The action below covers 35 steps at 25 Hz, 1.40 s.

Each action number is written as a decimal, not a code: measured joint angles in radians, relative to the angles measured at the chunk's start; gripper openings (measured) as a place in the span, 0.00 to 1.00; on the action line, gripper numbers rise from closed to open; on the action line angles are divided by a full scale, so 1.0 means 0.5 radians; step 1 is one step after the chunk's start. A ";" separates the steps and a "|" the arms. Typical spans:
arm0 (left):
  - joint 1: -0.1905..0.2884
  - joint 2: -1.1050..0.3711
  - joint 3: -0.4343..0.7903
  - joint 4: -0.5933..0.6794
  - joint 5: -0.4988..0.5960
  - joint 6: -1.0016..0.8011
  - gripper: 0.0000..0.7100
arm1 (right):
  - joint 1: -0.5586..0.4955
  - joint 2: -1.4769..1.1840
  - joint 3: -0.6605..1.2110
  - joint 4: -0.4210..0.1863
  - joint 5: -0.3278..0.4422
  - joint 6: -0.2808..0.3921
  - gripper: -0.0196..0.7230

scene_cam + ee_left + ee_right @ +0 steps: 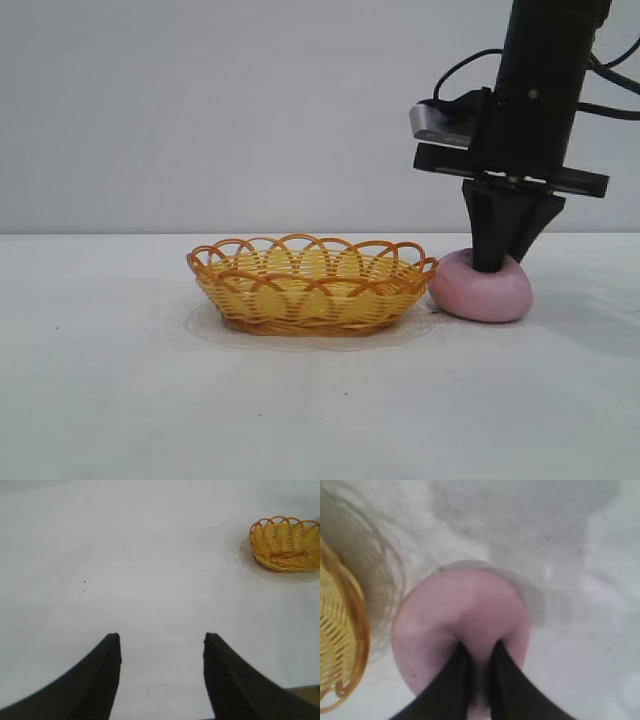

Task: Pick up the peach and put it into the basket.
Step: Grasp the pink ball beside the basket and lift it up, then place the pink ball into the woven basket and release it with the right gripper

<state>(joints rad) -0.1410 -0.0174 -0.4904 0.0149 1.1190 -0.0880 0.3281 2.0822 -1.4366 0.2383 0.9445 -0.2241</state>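
pinching the top of the peach point(482, 288) beside the basket point(310, 295), your right gripper point(497, 262) has fingers nearly together on it; next, probably lift clear of the rim, while your left gripper point(162, 645) hangs open, well apart.

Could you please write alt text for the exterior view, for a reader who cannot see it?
The right gripper comes straight down onto the top of a pink peach on a white table, its fingers close together. The peach sits just right of an empty yellow wicker basket, against its rim. The left arm is out of frame.
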 joint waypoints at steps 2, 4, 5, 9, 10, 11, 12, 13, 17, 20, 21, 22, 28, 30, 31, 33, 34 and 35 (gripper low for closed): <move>0.000 0.000 0.000 0.000 0.000 0.000 0.47 | 0.000 -0.082 0.000 0.000 -0.004 0.000 0.03; 0.000 0.000 0.000 0.000 0.000 0.000 0.47 | 0.017 -0.217 0.000 0.017 -0.034 -0.017 0.03; 0.000 0.000 0.000 0.000 0.000 0.000 0.47 | 0.035 -0.282 0.000 0.033 -0.068 -0.047 0.03; 0.000 0.000 0.000 0.000 0.000 0.000 0.47 | 0.187 -0.523 0.000 0.180 -0.191 -0.172 0.03; 0.004 0.000 0.000 0.000 0.000 0.000 0.47 | 0.246 -0.543 -0.002 0.208 -0.214 -0.199 0.03; 0.013 0.000 0.000 0.000 0.000 0.000 0.47 | 0.306 -0.544 -0.002 0.230 -0.224 -0.210 0.03; 0.028 0.000 0.000 0.000 0.000 0.000 0.47 | 0.355 -0.532 -0.002 0.238 -0.230 -0.214 0.03; 0.041 0.000 0.000 0.000 0.000 0.000 0.47 | 0.406 -0.507 -0.002 0.244 -0.231 -0.214 0.03; 0.125 0.000 0.000 0.000 0.000 0.000 0.47 | 0.527 -0.346 -0.002 0.256 -0.243 -0.218 0.03; 0.171 0.000 0.000 0.000 0.000 0.000 0.47 | 0.542 -0.242 -0.002 0.256 -0.274 -0.215 0.03; 0.177 0.000 0.000 0.000 0.000 0.000 0.47 | 0.542 -0.218 -0.002 0.256 -0.284 -0.215 0.03; 0.177 0.000 0.000 0.000 0.000 0.000 0.47 | 0.542 -0.188 -0.002 0.253 -0.292 -0.215 0.03; 0.177 0.000 0.000 0.000 0.000 0.000 0.47 | 0.542 -0.094 -0.002 0.253 -0.305 -0.215 0.11; 0.177 0.000 0.000 0.000 0.000 0.000 0.47 | 0.542 -0.089 -0.002 0.253 -0.309 -0.215 0.11; 0.177 0.000 0.000 0.000 0.000 0.000 0.47 | 0.542 -0.089 -0.002 0.253 -0.309 -0.215 0.16; 0.177 0.000 0.000 0.000 0.000 0.000 0.47 | 0.542 -0.089 -0.002 0.253 -0.309 -0.215 0.26; 0.177 0.000 0.000 0.000 0.000 0.000 0.47 | 0.542 -0.089 -0.002 0.253 -0.309 -0.215 0.31; 0.177 0.000 0.000 0.000 0.000 0.000 0.47 | 0.542 -0.093 -0.002 0.253 -0.309 -0.215 0.37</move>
<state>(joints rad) -0.0526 -0.0174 -0.4904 0.0149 1.1190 -0.0880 0.5990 2.0356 -1.4374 0.3647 0.7901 -0.3314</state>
